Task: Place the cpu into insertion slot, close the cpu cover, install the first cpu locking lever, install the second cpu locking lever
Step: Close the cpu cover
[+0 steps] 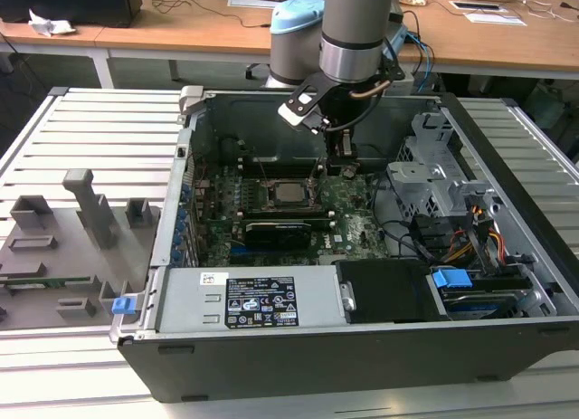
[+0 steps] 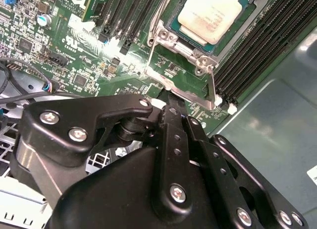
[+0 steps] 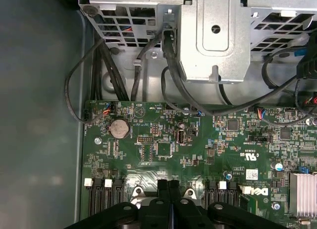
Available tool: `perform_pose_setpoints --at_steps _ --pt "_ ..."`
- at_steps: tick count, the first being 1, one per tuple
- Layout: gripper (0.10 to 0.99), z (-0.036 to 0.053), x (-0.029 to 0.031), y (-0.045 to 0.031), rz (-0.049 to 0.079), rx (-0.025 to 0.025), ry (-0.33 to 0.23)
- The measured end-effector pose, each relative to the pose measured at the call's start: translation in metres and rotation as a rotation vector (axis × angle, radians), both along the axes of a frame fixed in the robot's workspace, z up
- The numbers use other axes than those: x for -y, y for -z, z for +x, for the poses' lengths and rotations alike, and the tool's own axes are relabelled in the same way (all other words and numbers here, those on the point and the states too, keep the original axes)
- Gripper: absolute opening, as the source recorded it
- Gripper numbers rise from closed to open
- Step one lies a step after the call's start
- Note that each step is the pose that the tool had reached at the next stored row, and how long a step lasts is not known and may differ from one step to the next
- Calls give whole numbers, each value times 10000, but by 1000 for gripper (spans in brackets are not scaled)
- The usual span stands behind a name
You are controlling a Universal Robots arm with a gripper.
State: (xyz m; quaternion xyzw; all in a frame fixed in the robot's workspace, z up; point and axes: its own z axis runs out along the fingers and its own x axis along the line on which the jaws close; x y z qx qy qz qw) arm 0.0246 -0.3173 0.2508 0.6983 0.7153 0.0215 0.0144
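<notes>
just beyond the jaws lies the cpu (image 2: 210, 16)

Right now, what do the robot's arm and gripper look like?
The arm is a silver-grey tube with light blue joint caps; a thin cable loops at its wrist. The gripper is black, built of jointed links with silver screws.

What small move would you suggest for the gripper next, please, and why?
Probably nudge the shut black gripper toward the silver-topped square cpu, tipping the thin silver cpu cover over it: the cpu looks seated; the cover appears raised, with the gripper at its free edge.
</notes>
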Motion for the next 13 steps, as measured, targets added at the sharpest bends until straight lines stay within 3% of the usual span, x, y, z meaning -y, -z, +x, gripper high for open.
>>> perform_pose_setpoints --at_steps 13 --pt "106 -166 0 42 1 0 1"
